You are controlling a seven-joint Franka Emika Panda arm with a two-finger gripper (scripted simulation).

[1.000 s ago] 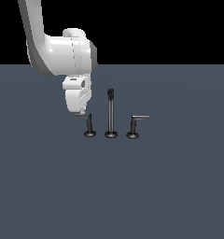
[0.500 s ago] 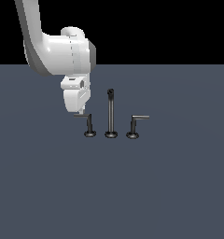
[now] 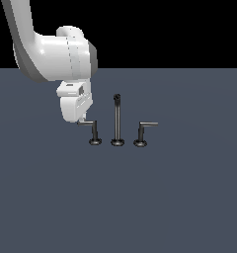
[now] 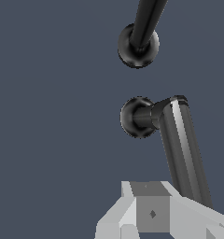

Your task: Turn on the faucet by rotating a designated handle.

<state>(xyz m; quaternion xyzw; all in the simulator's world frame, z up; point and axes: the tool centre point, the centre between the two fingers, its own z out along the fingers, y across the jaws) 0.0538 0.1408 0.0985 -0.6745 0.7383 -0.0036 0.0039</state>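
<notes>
The pincer (image 3: 82, 120) sits at the handle (image 3: 92, 129) lever's tip, left of centre; its opening is hidden. Push sideways near that tip, staying level, clear of the spout (image 3: 117, 121).

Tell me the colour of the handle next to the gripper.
Dark, almost black metal with a pale glint along the handle; the wrist view shows it best.

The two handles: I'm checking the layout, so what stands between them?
In the exterior view, the tall spout stands between the left-pointing handle and its twin, each on its own round base.
</notes>
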